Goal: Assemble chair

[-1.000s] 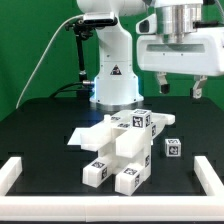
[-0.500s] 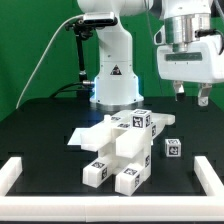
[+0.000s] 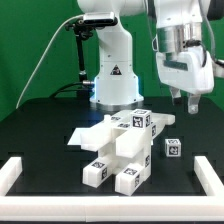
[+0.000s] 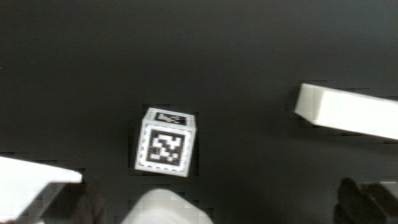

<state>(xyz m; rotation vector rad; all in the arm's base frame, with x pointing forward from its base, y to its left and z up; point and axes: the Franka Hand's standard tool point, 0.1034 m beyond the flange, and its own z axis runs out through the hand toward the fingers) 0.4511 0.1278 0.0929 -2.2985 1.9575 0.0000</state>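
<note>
Hovering above the black counter [image 3: 50, 120] at the exterior view's right, the tool [image 3: 187, 100] hangs with its fingers apart and nothing between them. Below it, on the counter, lies a small loose tagged cube [image 3: 172, 147], apart from the rest; the wrist view shows it [image 4: 167, 143] tag-up. The partly built chair [image 3: 118, 147], white tagged bars and cubes stacked on a flat panel, sits at the counter's middle, between white border rails [image 3: 14, 172].

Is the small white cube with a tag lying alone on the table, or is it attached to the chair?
Alone: the cube lies apart from the chair.
</note>
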